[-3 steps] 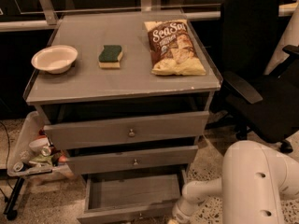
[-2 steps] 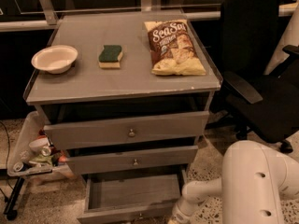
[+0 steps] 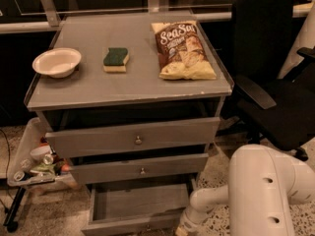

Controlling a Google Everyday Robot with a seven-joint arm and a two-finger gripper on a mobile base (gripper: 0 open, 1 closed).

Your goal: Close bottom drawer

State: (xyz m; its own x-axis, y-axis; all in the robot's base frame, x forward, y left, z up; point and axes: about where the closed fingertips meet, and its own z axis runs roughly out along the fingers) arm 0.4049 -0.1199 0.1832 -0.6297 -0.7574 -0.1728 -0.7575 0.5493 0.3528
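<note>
Camera view: looks down on the front of a grey cabinet (image 3: 88, 90), with the robot's white arm (image 3: 266, 191) nearest, at lower right.
Gripper: the gripper (image 3: 183, 228) sits low at the picture's bottom edge, just beside the right end of the bottom drawer (image 3: 140, 203). Open or closed, I cannot tell (the edge cuts it off).
Bottom drawer: lowest of three, pulled well out, bare inside, with its front panel along the bottom edge.
Reason for the low reach: the arm probably sits there to press the front panel inward, which is what closing needs.
Middle drawer: the middle drawer (image 3: 140, 168) has a dark gap above its front, so it seems slightly ajar.
Top drawer: the top drawer (image 3: 133, 137) looks much the same.
Cabinet top: bowl (image 3: 56, 62) at left, sponge (image 3: 116, 59) in the middle, chip bag (image 3: 181, 48) at right, each apart and set back from the front edge, so a push below should not disturb them.
Farthest: a black office chair (image 3: 275, 82) stands to the right of the cabinet.
</note>
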